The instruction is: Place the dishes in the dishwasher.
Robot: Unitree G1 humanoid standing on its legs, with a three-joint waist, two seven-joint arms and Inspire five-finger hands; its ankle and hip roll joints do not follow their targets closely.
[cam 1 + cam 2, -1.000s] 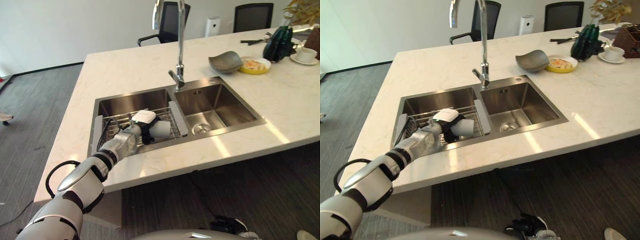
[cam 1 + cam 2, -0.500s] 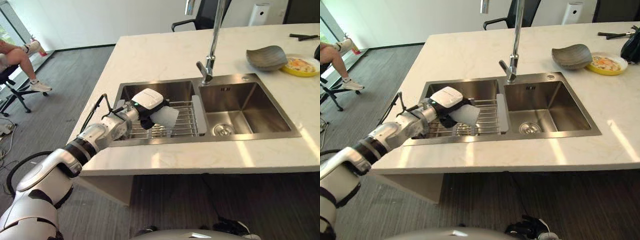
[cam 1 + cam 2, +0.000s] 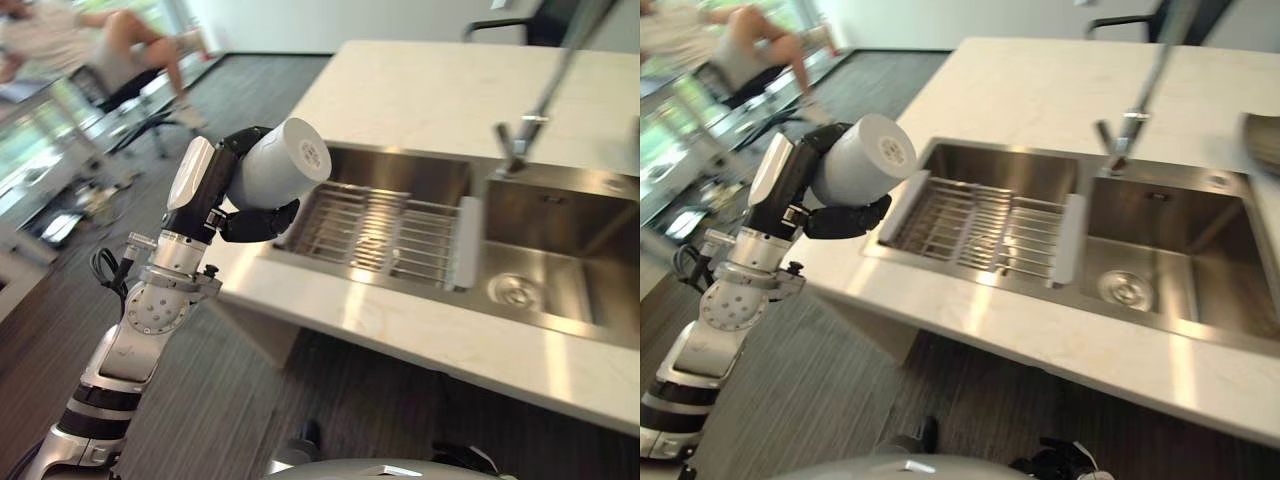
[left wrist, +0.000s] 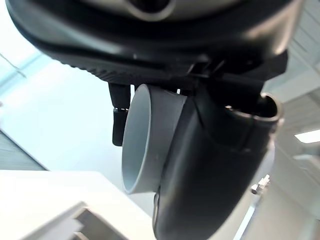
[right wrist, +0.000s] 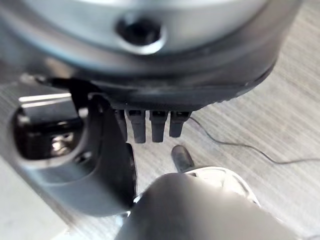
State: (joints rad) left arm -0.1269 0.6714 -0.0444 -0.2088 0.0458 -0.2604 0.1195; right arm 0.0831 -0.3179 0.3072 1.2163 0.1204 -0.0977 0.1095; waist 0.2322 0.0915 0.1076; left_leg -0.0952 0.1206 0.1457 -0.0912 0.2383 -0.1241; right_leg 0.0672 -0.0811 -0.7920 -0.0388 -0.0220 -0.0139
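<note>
Setting: white stone counter (image 3: 420, 95) with a double steel sink (image 3: 560, 250), wire rack (image 3: 375, 230) lying in its left basin.
Cup: white cup (image 3: 280, 165) is being held on its side, off the counter's left corner.
Left hand: left hand (image 3: 225, 195) is curling around the cup.
Right hand: right hand (image 5: 100, 165) is hanging above the floor, fingers relaxed.
Background: a person (image 3: 110, 40) is sitting far left.

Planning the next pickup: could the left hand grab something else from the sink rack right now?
Probably not: the left hand is curled round a white cup, held off the counter's end, away from the sink rack.
</note>
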